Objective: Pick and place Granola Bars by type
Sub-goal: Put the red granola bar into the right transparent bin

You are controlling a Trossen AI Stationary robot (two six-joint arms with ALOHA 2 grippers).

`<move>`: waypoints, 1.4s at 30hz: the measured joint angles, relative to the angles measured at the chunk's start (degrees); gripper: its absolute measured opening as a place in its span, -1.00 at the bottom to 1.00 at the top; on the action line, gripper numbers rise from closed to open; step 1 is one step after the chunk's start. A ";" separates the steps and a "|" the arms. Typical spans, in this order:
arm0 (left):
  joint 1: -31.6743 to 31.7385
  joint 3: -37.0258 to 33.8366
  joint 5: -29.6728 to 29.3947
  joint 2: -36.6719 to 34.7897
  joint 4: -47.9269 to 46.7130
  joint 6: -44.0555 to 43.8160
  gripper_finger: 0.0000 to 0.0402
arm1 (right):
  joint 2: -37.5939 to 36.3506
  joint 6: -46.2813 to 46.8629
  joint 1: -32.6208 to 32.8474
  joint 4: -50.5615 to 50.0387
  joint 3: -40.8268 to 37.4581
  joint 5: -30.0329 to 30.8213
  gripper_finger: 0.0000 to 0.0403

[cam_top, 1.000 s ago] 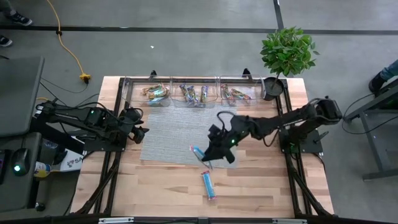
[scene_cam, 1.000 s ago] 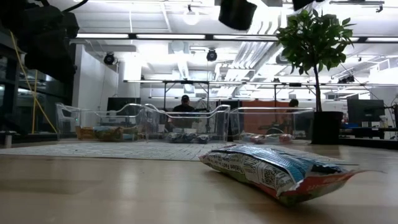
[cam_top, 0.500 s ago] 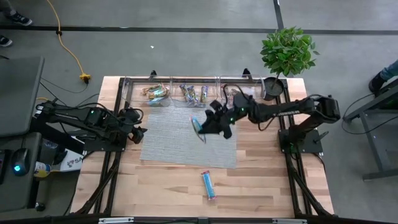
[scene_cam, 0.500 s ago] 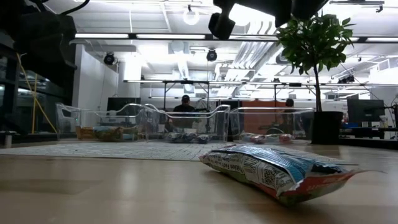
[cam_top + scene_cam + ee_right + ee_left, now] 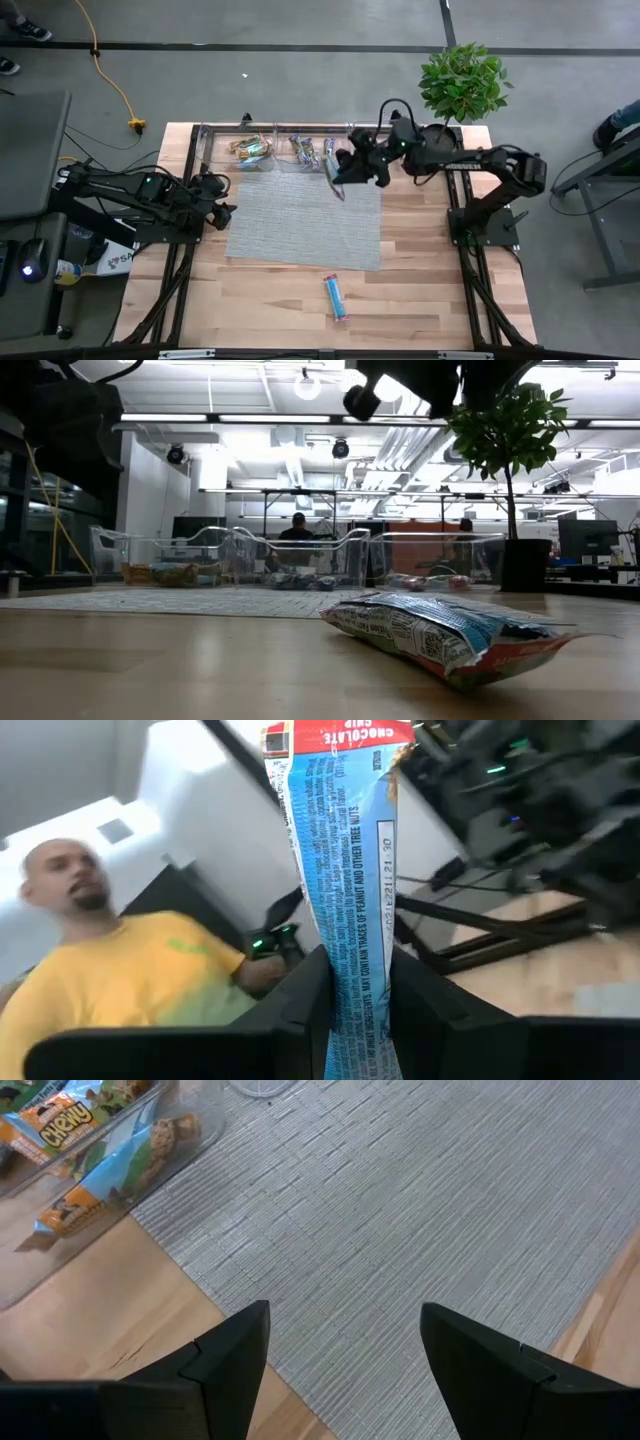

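**Right gripper holds a blue bar near the bins**

While the left arm waits at the table's left edge, its left gripper stands spread apart w/ nothing between the fingers, over the grey mat. The right gripper hangs just in front of the row of clear bins at the table's back, fingers clamped on a light blue bar w/ a red end, its wrapper sticking up past the fingers. A second blue bar lies on bare wood toward the front, just off the mat's front edge. Other bars sit in the bins. A potted plant stands at the back right corner.
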 joint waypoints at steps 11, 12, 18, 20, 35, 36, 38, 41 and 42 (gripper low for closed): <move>0.00 0.00 -0.99 0.01 0.07 -0.58 0.28 | 0.00 -13.73 -11.32 -28.27 0.00 12.02 -0.63; 0.00 0.00 -0.99 0.00 0.11 -0.65 0.28 | 0.00 -15.65 -12.20 -31.41 0.00 13.98 -0.63; 0.00 0.00 -0.98 0.00 0.48 -2.40 0.28 | 0.00 -24.67 -16.44 -44.93 0.00 30.59 -0.63; 0.00 0.00 -0.99 0.00 0.46 -3.22 0.28 | 0.00 -26.16 -17.58 -47.40 0.00 36.58 -0.63; 0.00 0.00 -0.94 0.00 0.47 -6.23 0.28 | 0.00 -29.96 -21.21 -69.26 0.00 56.38 -0.63; 0.00 0.00 -0.96 0.02 0.46 -6.23 0.28 | 0.00 -30.54 -21.21 -69.50 0.00 56.36 -0.63; 0.00 0.00 -1.10 0.01 0.46 -6.23 0.28 | 0.00 -31.93 -21.21 -69.72 0.00 55.65 -0.62; 0.00 0.00 -1.30 0.00 0.46 -6.23 0.28 | 0.00 -33.30 -21.21 -69.83 0.00 55.08 -0.53; 0.00 0.00 -1.36 0.00 0.46 -6.23 0.28 | 0.00 -33.32 -21.18 -69.99 0.00 54.99 -0.48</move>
